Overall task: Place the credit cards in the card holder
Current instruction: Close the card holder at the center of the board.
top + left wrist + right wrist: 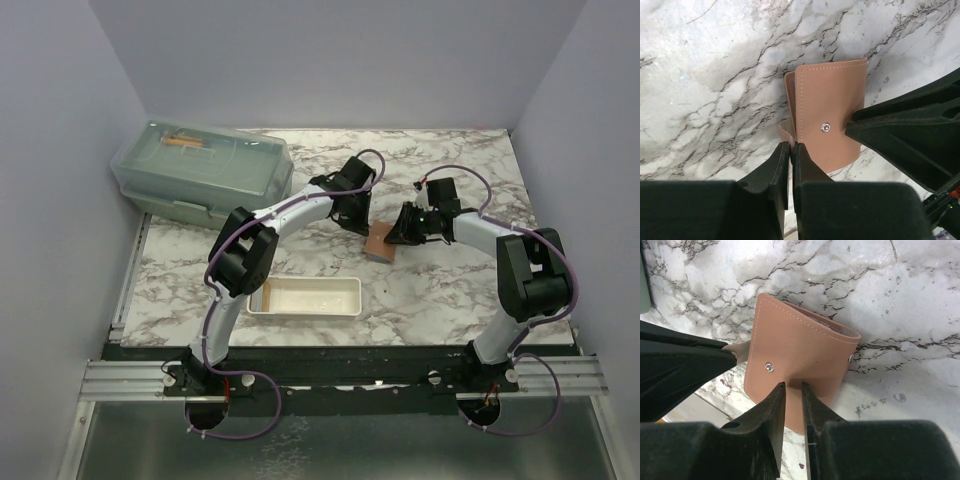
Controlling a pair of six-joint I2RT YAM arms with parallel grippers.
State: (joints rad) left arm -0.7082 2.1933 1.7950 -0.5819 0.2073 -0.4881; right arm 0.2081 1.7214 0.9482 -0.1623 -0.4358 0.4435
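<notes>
Left gripper (790, 145) fingers are pressed together, pinching a corner flap of the card holder (827, 95). Right gripper (793, 385) fingers sit nearly together at the opposite edge; whether they pinch it cannot be told. Card holder lies mid-table (450, 300), just beyond the white tray (304, 297).

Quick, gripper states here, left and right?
Left gripper: closed, tips at the edge of the card holder; whether it pinches anything cannot be told.
Right gripper: nearly closed, tips on the card holder face, nothing visibly gripped.
</notes>
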